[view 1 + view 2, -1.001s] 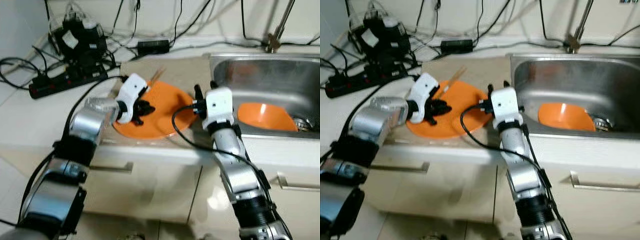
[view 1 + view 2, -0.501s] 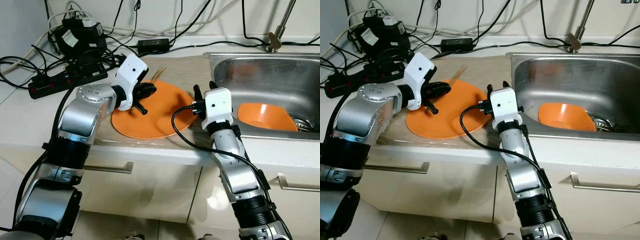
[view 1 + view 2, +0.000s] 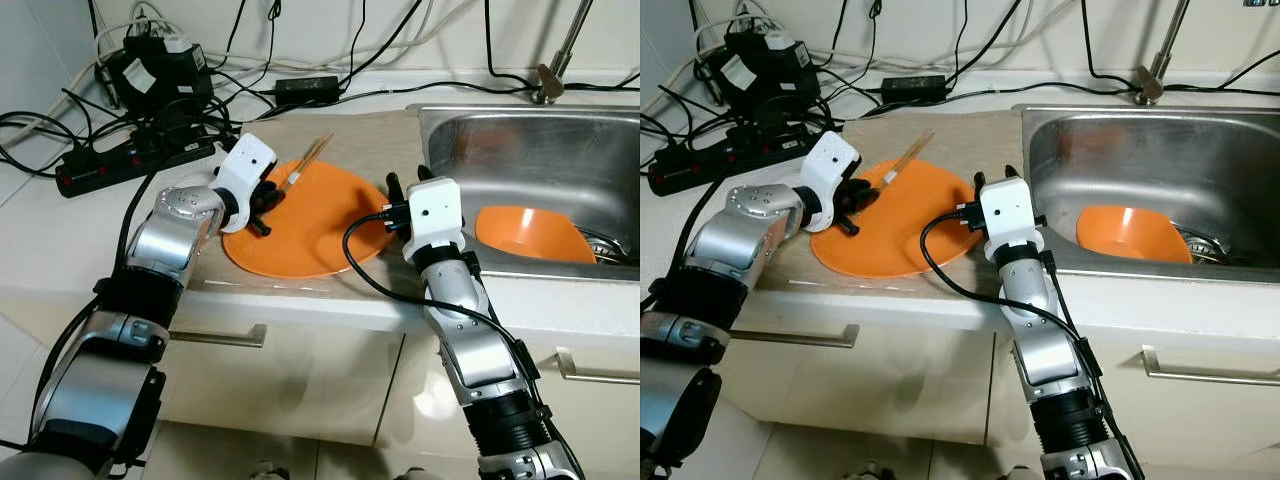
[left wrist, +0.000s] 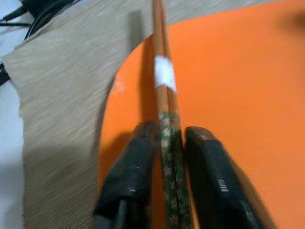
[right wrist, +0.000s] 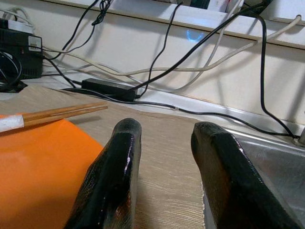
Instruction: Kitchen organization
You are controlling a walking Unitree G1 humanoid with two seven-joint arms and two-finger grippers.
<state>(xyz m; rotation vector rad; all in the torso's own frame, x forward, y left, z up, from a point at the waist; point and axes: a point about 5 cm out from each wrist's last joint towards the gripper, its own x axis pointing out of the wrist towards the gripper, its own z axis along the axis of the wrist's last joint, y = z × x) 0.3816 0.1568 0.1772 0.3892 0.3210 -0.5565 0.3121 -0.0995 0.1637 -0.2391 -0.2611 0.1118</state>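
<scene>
A pair of wooden chopsticks [image 3: 306, 160] with a white band lies across the far left rim of a flat orange plate [image 3: 320, 235] on the counter. My left gripper [image 3: 264, 201] sits low over the plate's left edge. In the left wrist view its fingers [image 4: 209, 167] stand on both sides of the chopsticks [image 4: 165, 90], not yet shut on their patterned green end. My right gripper [image 3: 405, 185] hovers at the plate's right edge beside the sink [image 3: 600, 150], its fingers [image 5: 121, 157] open with nothing between them. An orange bowl [image 3: 525, 232] lies in the sink.
A power strip [image 3: 120, 165], a black adapter box [image 3: 160, 70] and tangled cables crowd the counter's back left. A beige mat [image 3: 370, 140] lies under the plate. The tap [image 3: 548, 80] stands behind the sink. Cupboard fronts drop below the counter edge.
My left gripper has moved a little towards the plate's left rim, and the chopsticks now sit between its fingers. The right arm has stayed where it was.
</scene>
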